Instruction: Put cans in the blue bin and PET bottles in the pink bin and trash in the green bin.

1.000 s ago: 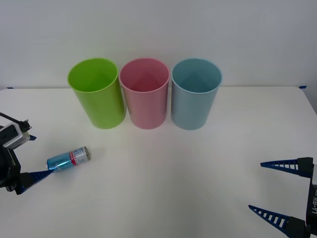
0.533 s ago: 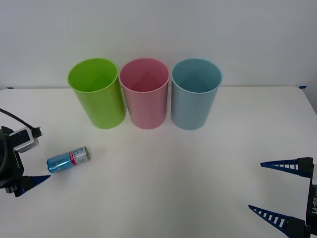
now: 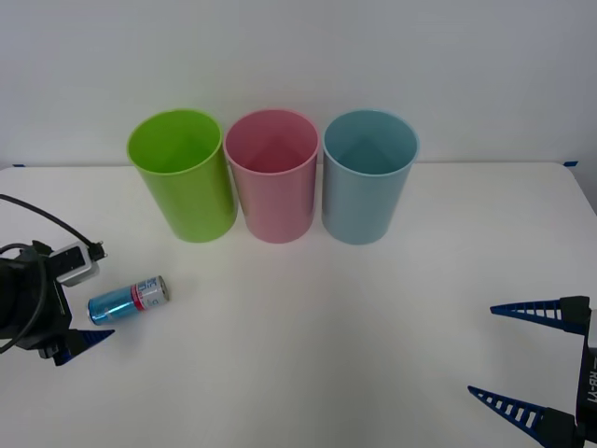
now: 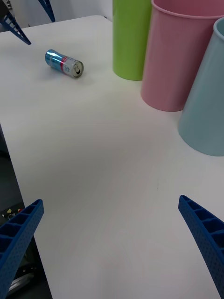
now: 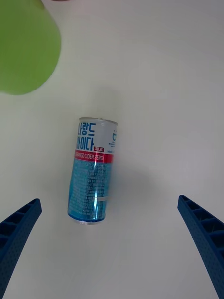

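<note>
Three bins: upright in a row at the far side of the surface, open tops empty as far as the front view shows.
Surface (image 3: 308, 327): white, carrying all items.
Green bin (image 3: 182, 177): robot's left end of the row, nearest the can.
Pink bin (image 3: 273, 177): middle, just beside both neighbours.
Blue bin (image 3: 367, 177): right end.
Right claw (image 3: 522, 359): near right of the surface, fingers spread wide, holding nothing, well apart from the bins.
Left claw (image 5: 112, 243): at the near left, over the can, fingers wide apart, gripping nothing.
Can (image 3: 129, 299): lying on its side on the surface, forward-left of the green bin, apart from it, untouched.
</note>
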